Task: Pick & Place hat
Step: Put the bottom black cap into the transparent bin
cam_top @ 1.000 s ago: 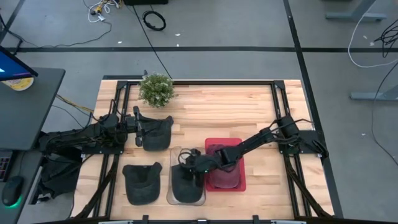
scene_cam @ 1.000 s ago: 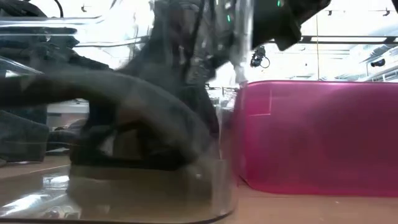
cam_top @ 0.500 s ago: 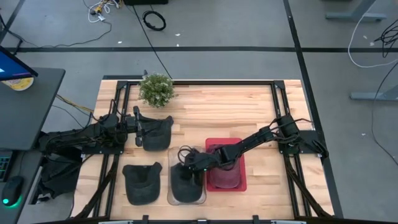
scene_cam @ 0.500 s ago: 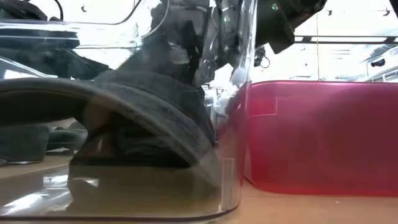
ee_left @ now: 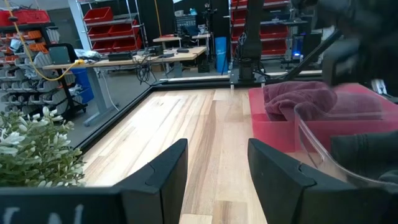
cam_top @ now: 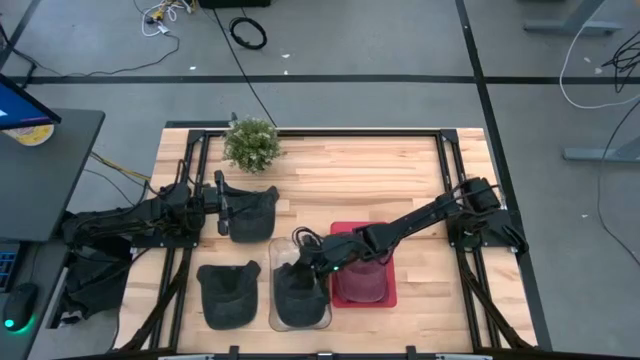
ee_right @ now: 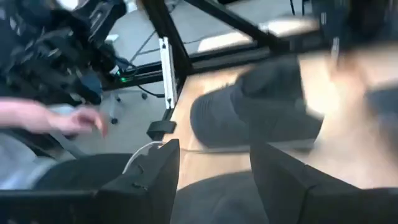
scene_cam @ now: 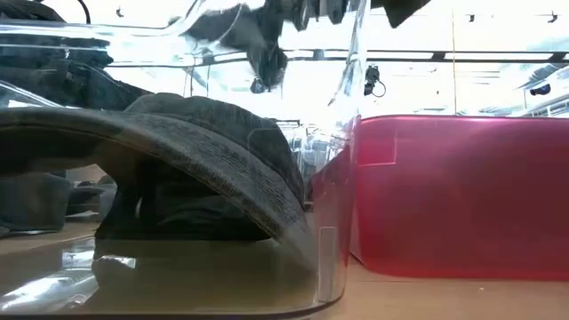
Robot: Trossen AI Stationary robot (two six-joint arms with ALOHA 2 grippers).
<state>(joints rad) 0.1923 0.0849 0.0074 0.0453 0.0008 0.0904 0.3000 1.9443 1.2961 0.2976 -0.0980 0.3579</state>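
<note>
A dark hat lies in the clear bin, brim toward the near edge; in the low view the hat rests on the bin floor. My right gripper hangs open above it, clear of the hat. Its fingers stand apart in the right wrist view. My left gripper waits open at the table's left, beside a second dark hat. A third dark hat lies left of the clear bin.
A red bin holding a maroon hat stands right against the clear bin. A potted plant sits at the far left. A person's hand shows beyond the table in the right wrist view. Bare wood lies far right.
My right gripper has risen out of the clear bin, leaving the dark hat behind. The hat, blurred and moving a second ago, has settled onto the bin floor and lies still. The left arm has kept still.
</note>
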